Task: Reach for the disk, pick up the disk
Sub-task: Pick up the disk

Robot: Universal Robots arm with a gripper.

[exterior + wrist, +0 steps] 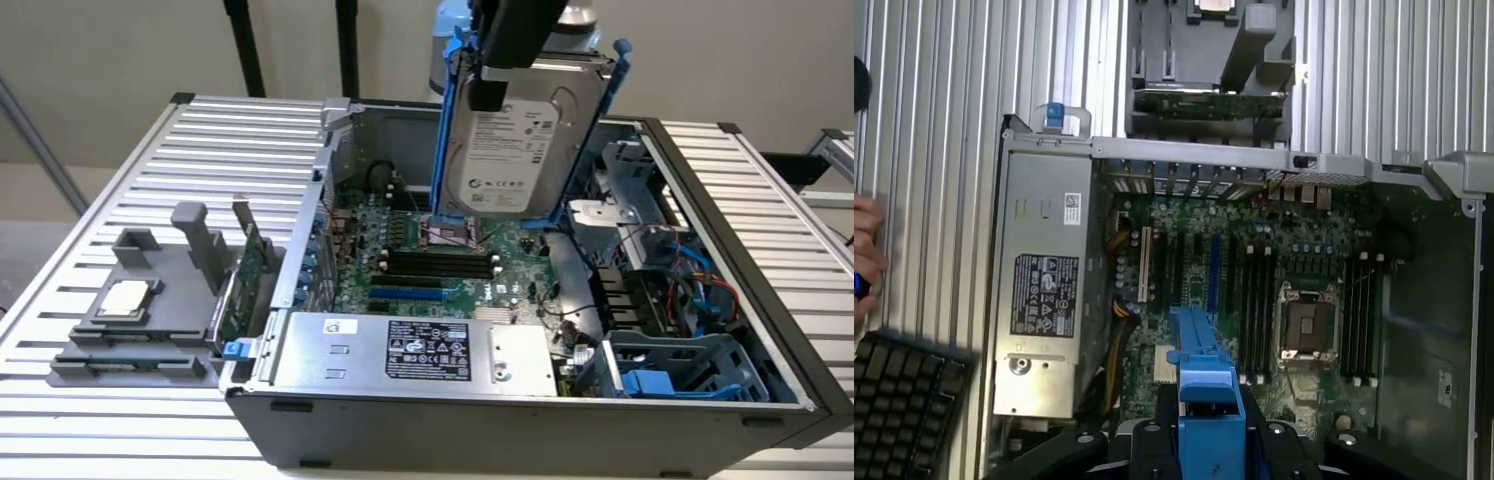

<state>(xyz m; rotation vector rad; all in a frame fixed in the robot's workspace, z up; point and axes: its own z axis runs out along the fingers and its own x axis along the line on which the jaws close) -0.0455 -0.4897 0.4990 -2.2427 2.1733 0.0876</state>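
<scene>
The gripper (489, 88) is clamping the disk (514, 150) by its top edge, and it's hanging upright above the open computer case (534, 420), over the motherboard (441, 262) and clear of the drive cage (674, 365). The wrist view is catching a person's hand (866, 255) beside a keyboard (904, 405), plus the power supply (1044, 290).

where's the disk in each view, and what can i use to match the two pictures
Exterior view: the disk hangs upright, top centre, held by the claw above the open computer case.
Wrist view: only a blue rail of the disk shows, bottom centre, over the motherboard.
Shared landmark: the silver power supply with the black label, and the empty processor socket.
</scene>
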